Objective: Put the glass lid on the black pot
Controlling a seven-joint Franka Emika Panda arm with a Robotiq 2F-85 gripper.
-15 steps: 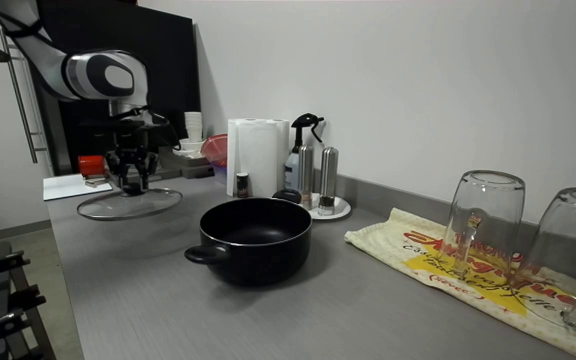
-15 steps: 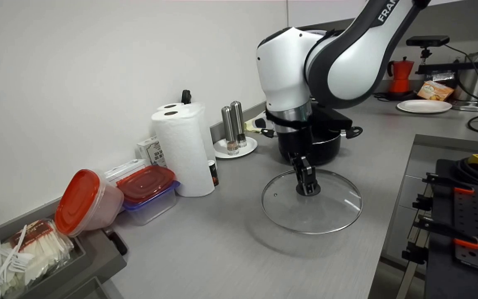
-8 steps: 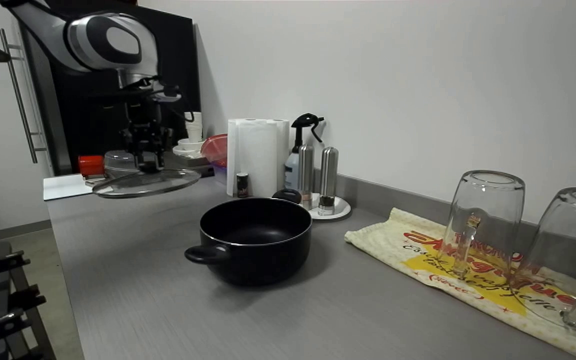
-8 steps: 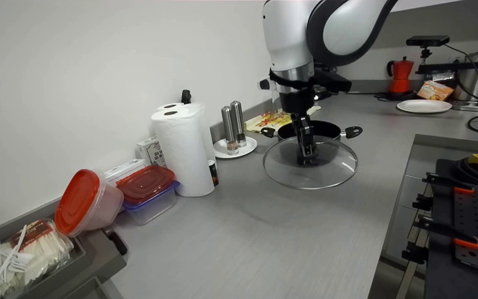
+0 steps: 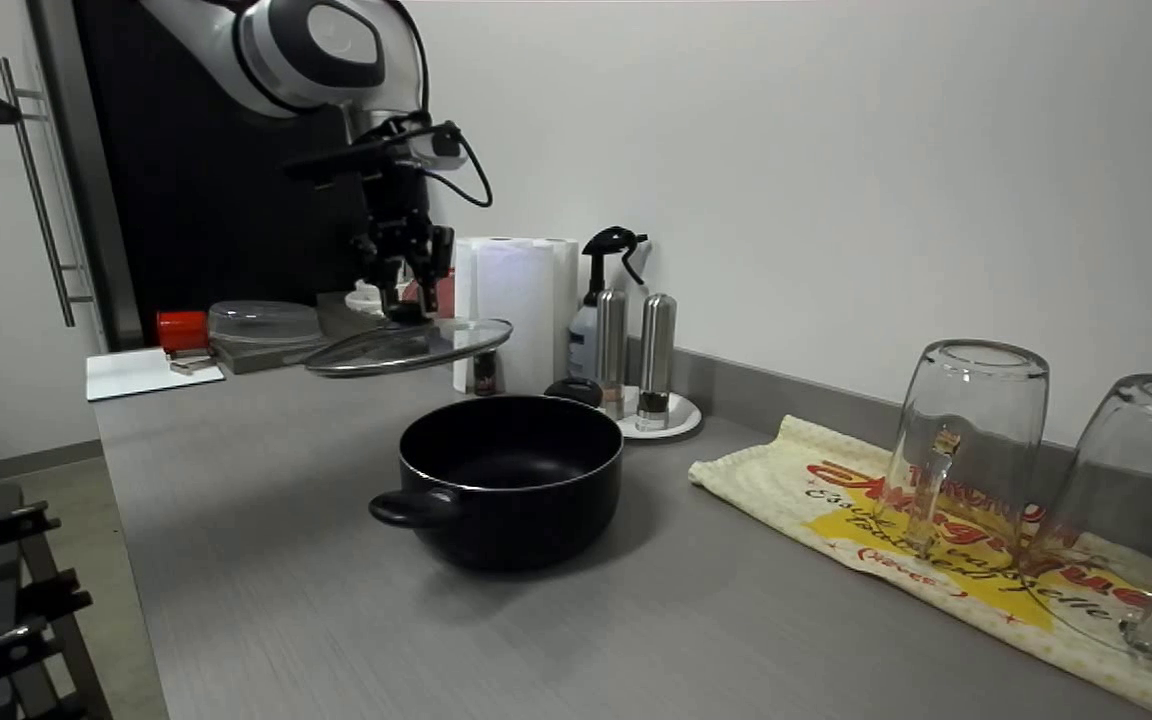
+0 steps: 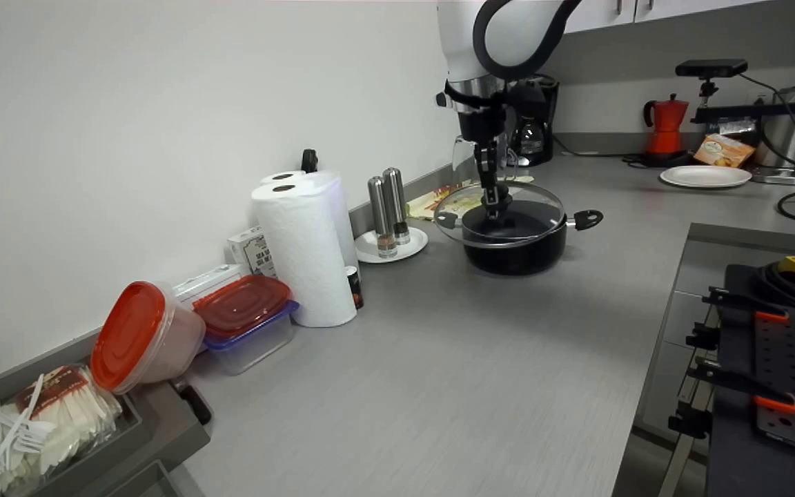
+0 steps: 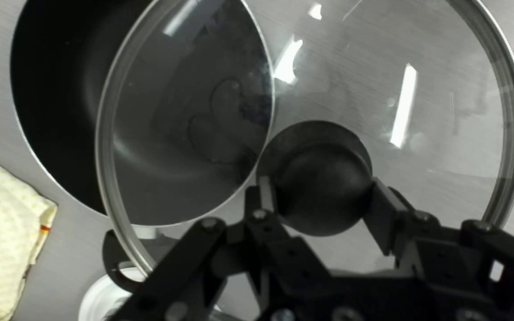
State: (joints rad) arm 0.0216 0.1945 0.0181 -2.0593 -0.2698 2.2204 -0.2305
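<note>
The glass lid [image 5: 461,338] hangs in the air, slightly tilted, above counter height. My gripper [image 5: 409,305] is shut on the lid's black knob [image 7: 324,191], a finger on each side in the wrist view [image 7: 319,185]. The black pot [image 5: 511,520] stands upright and uncovered on the counter. In an exterior view the lid [image 6: 525,221] is seen in front of the pot [image 6: 518,261], with the gripper [image 6: 494,207] on its knob. In the wrist view the lid [image 7: 444,125] overlaps only part of the pot [image 7: 60,89]; the lid's centre is beside the pot's rim. They are apart.
A white plate [image 5: 686,418] with two metal mills [image 5: 656,350] stands near the pot's far handle. Paper towel rolls [image 5: 516,310] and a spray bottle [image 5: 584,335] are by the wall. Two upturned glass mugs [image 5: 986,400] stand on a printed towel [image 5: 786,470]. Plastic containers [image 6: 252,352] sit along the wall.
My gripper has lifted the lid from just above the counter and carried it towards the pot, rightward in an exterior view. The lid has tilted slightly. The pot has not moved.
</note>
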